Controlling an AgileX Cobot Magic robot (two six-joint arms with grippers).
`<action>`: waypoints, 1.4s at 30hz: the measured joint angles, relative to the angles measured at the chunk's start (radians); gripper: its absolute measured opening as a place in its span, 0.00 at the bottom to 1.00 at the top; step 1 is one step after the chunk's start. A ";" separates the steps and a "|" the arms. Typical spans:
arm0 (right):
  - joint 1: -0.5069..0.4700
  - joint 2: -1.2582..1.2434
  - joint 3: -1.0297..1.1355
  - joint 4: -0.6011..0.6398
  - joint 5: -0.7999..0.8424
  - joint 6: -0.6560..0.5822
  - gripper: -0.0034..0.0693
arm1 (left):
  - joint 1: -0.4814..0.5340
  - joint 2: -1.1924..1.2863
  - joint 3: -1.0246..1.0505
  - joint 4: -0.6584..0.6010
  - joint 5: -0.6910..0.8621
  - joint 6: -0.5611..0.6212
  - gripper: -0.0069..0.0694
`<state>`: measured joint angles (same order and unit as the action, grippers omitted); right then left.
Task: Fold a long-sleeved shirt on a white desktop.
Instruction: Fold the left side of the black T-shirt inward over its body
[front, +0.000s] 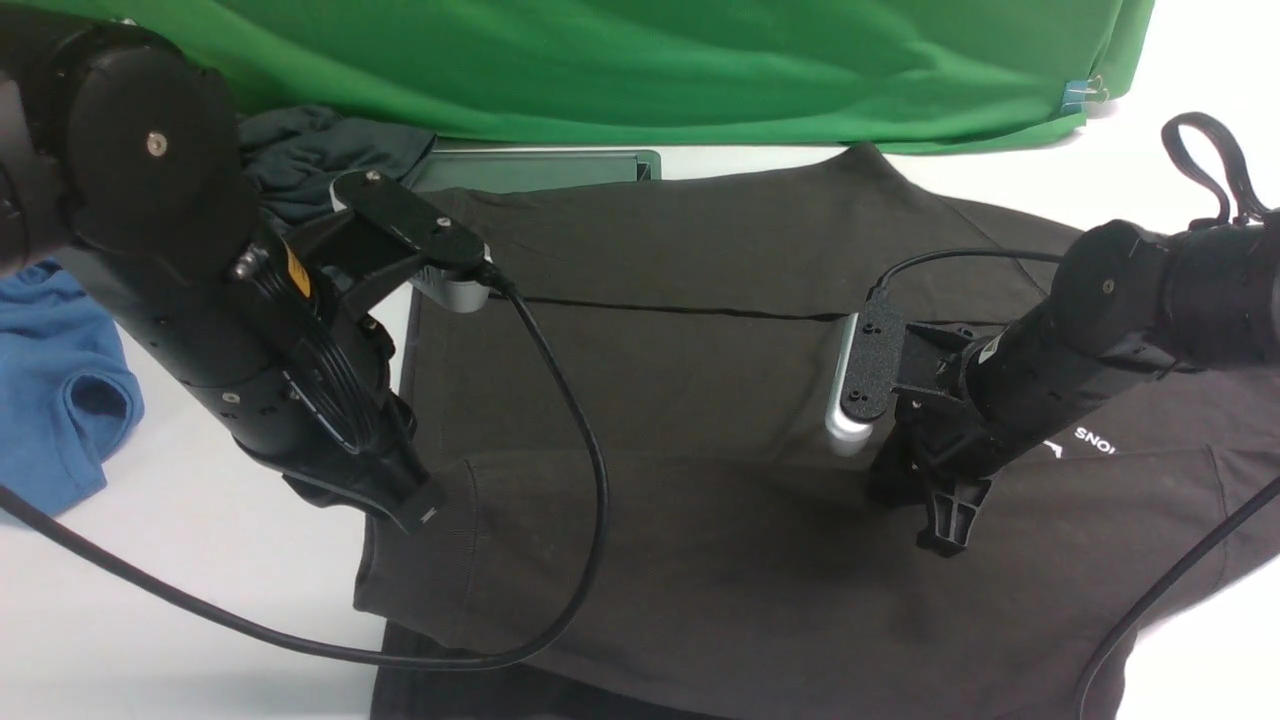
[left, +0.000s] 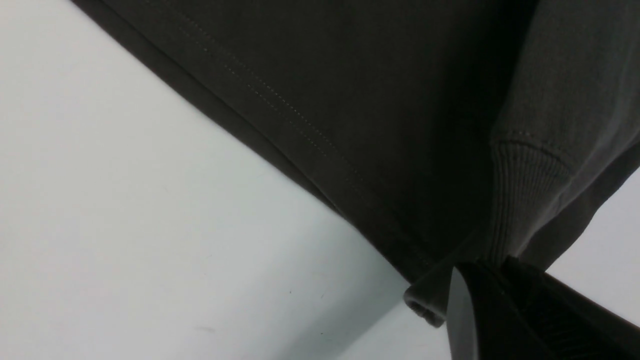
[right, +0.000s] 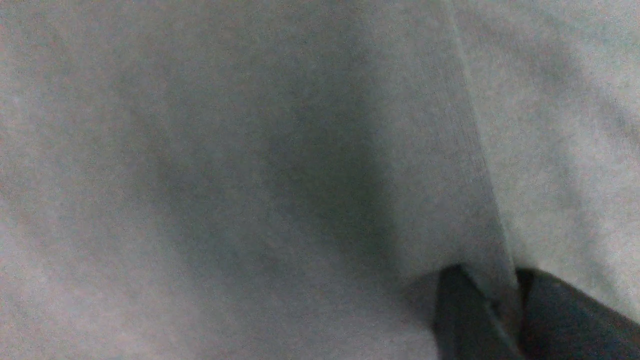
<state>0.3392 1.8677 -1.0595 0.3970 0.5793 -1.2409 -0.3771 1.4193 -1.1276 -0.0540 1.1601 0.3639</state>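
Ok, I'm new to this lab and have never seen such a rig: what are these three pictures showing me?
It is a robot with a black jointed left arm and right arm, each ending in a two-fingered gripper. The front picture looks forward from between the arms; the other two come from cameras on the left and right wrists. A dark brownish-black long-sleeved shirt lies spread on the smooth white desktop, in front of a green cloth backdrop. A crumpled blue garment and a dark grey-teal garment lie at the robot's left. The left gripper is shut on the shirt's ribbed cuff. The right gripper is down on the shirt and, in its blurry wrist picture, seems to pinch a fold of the cloth.
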 joint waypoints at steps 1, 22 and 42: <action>0.000 0.000 0.000 0.000 0.002 0.002 0.14 | 0.000 0.000 0.000 0.000 0.000 0.000 0.13; -0.029 -0.112 -0.002 -0.114 -0.003 0.228 0.07 | 0.000 0.000 0.000 0.042 -0.081 0.001 0.13; -0.031 -0.097 -0.002 -0.132 -0.178 0.311 0.07 | 0.122 0.178 -0.020 0.064 -0.291 -0.038 0.13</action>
<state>0.3082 1.7707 -1.0615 0.2648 0.4011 -0.9302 -0.2547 1.5976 -1.1481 0.0104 0.8690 0.3258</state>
